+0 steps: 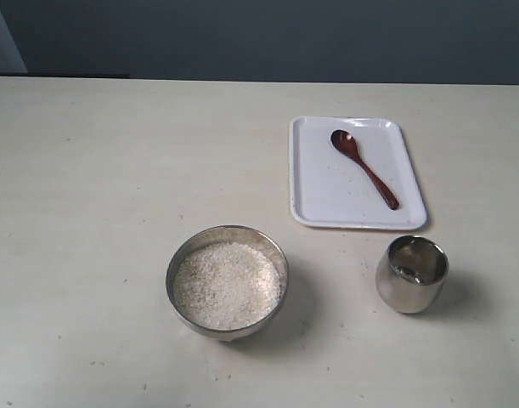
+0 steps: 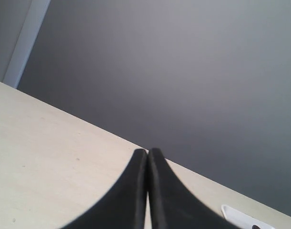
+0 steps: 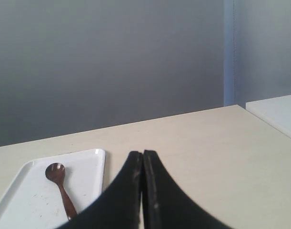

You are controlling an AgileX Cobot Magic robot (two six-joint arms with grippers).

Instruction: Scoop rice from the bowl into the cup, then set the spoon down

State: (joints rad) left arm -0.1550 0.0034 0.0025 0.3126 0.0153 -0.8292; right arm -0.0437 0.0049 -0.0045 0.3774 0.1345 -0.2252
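Bowl [image 1: 228, 282] of rice [image 1: 227, 285], steel cup [image 1: 411, 274] well apart, spoon [image 1: 363, 167] on white tray [image 1: 318, 197] (head farthest from cup)

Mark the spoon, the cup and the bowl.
spoon [image 1: 367, 172]: exterior view, middle of the handle.
cup [image 1: 405, 293]: exterior view, outer wall.
bowl [image 1: 228, 229]: exterior view, bare steel rim.

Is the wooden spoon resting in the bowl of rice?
No, the spoon lies on the white tray, well apart from the bowl of rice.
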